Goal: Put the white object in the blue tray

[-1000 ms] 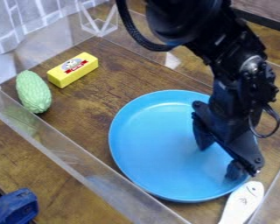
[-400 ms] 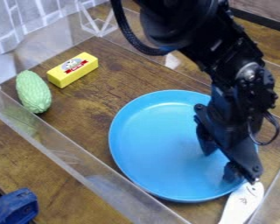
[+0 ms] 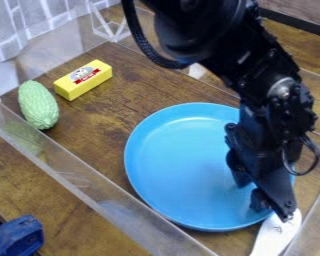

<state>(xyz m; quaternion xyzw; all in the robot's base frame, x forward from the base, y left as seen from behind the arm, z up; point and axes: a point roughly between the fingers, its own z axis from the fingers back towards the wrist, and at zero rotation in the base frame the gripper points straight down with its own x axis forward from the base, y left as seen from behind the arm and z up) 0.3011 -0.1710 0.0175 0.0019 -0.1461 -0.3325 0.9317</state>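
The blue tray (image 3: 176,160) lies on the wooden table, round, shallow and with nothing in it. Just off its lower right rim, at the frame's bottom edge, lies the white object (image 3: 270,241); the edge cuts off its lower end. My black gripper (image 3: 278,212) points steeply down, with its fingertips over the right part of the tray and its outer corner hiding a bit of the white object's upper end. The dark fingers merge with the wrist, so I cannot make out how wide the jaws stand or whether they grip the toy.
A yellow rectangular block (image 3: 84,78) and a green oval object (image 3: 39,103) lie at the left. A clear plastic wall (image 3: 83,185) runs along the table's near-left side. Something blue (image 3: 16,240) sits in the bottom left corner.
The wrist has rolled a little. The gripper's outer corner now covers part of the white object's upper end, which showed beside it a second ago. The white object lies where it was.
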